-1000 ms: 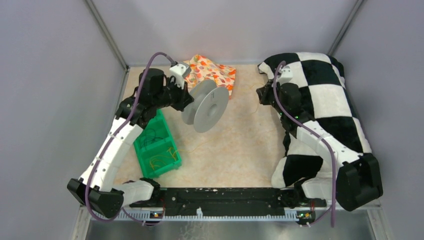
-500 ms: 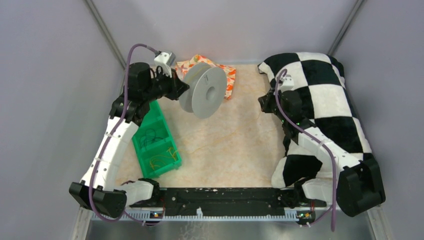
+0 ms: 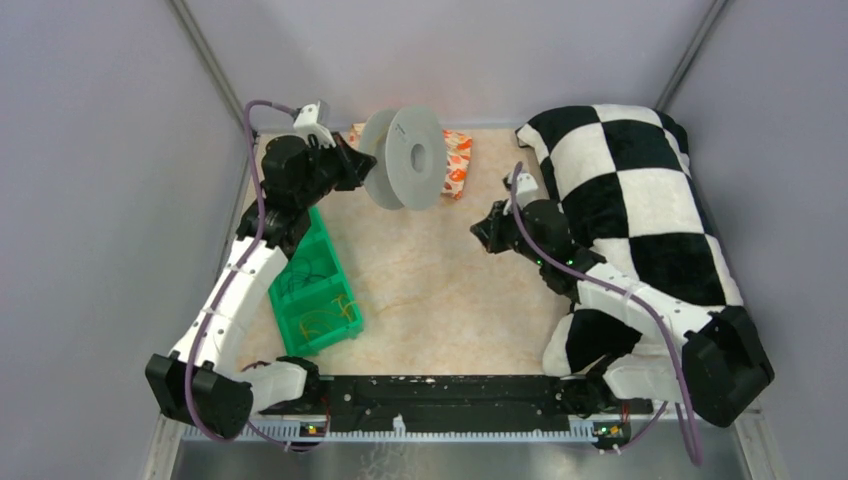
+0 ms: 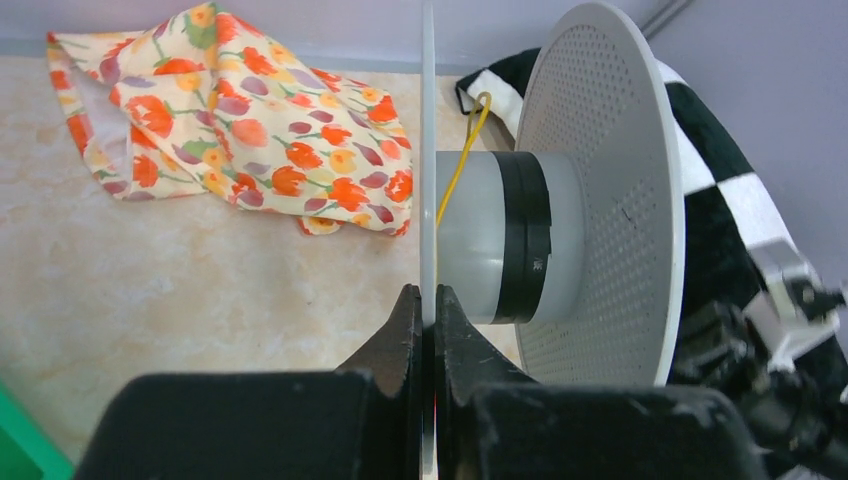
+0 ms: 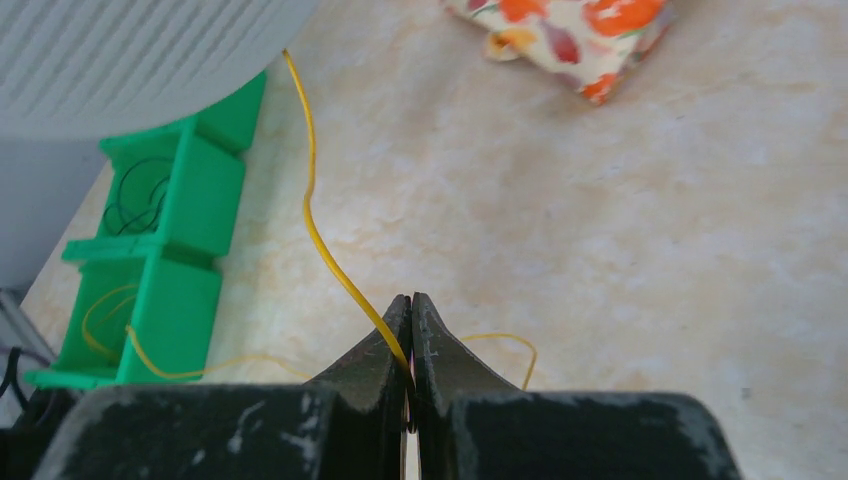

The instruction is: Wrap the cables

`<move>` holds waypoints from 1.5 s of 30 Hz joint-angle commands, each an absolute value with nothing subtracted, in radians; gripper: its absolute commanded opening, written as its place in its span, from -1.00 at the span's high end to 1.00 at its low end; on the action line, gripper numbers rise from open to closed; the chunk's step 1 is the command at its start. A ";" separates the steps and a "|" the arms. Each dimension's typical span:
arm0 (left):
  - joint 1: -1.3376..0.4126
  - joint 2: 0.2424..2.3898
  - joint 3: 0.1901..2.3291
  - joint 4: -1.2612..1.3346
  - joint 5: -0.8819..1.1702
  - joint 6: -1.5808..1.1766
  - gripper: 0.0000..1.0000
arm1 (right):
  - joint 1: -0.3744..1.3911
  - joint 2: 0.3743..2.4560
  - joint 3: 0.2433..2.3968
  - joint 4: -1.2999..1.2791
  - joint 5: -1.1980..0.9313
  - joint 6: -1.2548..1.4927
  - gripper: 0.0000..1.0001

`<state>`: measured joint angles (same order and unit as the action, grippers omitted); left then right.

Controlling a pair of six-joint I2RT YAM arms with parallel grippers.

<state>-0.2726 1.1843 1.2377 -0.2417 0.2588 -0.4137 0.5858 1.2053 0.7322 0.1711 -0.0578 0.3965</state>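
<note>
A grey plastic spool (image 3: 405, 157) hangs tilted in the air at the back of the table. My left gripper (image 4: 427, 290) is shut on the thin edge of its near flange (image 4: 428, 150). A thin yellow cable (image 4: 460, 160) loops in the gap between the flanges and runs down across the hub by the held flange. In the right wrist view the same yellow cable (image 5: 315, 215) comes from under the spool into my right gripper (image 5: 411, 298), which is shut on it. A short tail loops out to the right of the fingers. Seen from above, the right gripper (image 3: 480, 235) hovers right of the spool and nearer than it.
A green divided bin (image 3: 312, 290) with loose yellow and black wires lies along the left arm. A floral cloth (image 3: 455, 160) lies behind the spool. A black-and-white checkered cloth (image 3: 640, 200) covers the right side under the right arm. Grey walls close in on three sides.
The left arm has carried the spool up and toward the back wall. The right gripper has moved left and nearer, away from the checkered cloth, still shut on the cable.
</note>
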 commanded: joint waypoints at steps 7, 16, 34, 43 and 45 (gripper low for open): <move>-0.267 1.154 1.051 0.136 0.064 -0.644 1.00 | 0.839 1.326 0.844 0.147 -0.101 0.349 1.00; -0.273 1.190 0.999 0.162 -0.058 -0.724 1.00 | 0.925 1.354 0.975 0.028 -0.183 0.296 1.00; -0.449 1.268 1.025 0.096 0.019 -0.253 1.00 | 0.940 1.404 1.282 -0.308 -0.220 0.047 1.00; -0.449 1.225 1.037 0.011 0.223 0.008 1.00 | 0.851 1.386 1.338 -0.379 -0.272 -0.050 1.00; -0.449 1.216 1.048 -0.020 0.245 0.054 1.00 | 0.824 1.382 1.336 -0.377 -0.267 -0.045 1.00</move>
